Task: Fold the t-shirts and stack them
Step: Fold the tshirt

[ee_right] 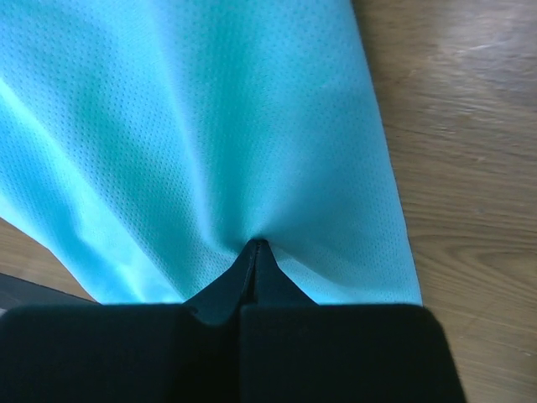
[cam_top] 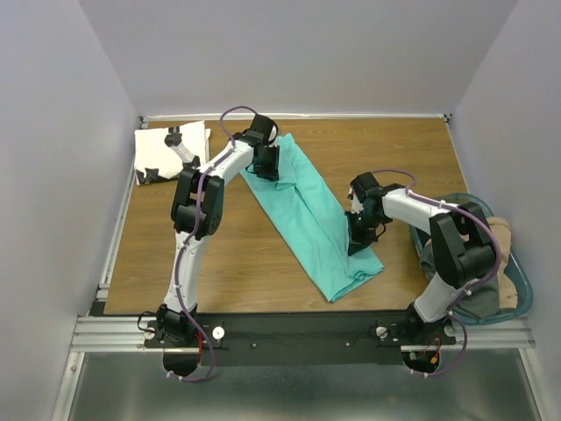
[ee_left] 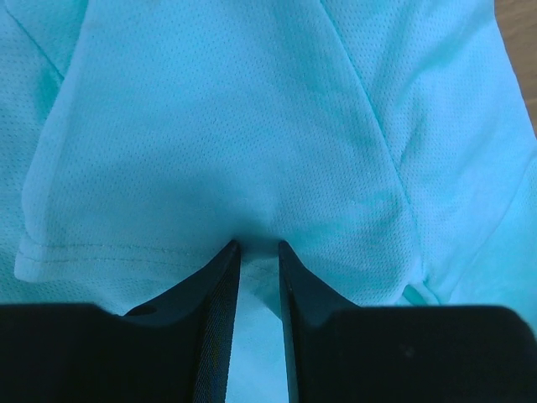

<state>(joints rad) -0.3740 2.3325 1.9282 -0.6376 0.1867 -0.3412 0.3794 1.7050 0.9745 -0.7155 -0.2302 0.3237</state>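
The turquoise t-shirt (cam_top: 307, 210) lies as a long folded strip slanting across the wooden table (cam_top: 237, 263). The left gripper (ee_left: 256, 245) pinches its far end, jaws narrow, with cloth seemingly bunched between them. The right gripper (ee_right: 256, 243) is clamped tight on the edge toward its near end. The white t-shirt (cam_top: 166, 153) sits folded in the far left corner.

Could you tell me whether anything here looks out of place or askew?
Nothing damaged or spilled; the long folded turquoise cloth t-shirt lies askew, diagonally across the wooden table, pinched by the left gripper and right gripper.
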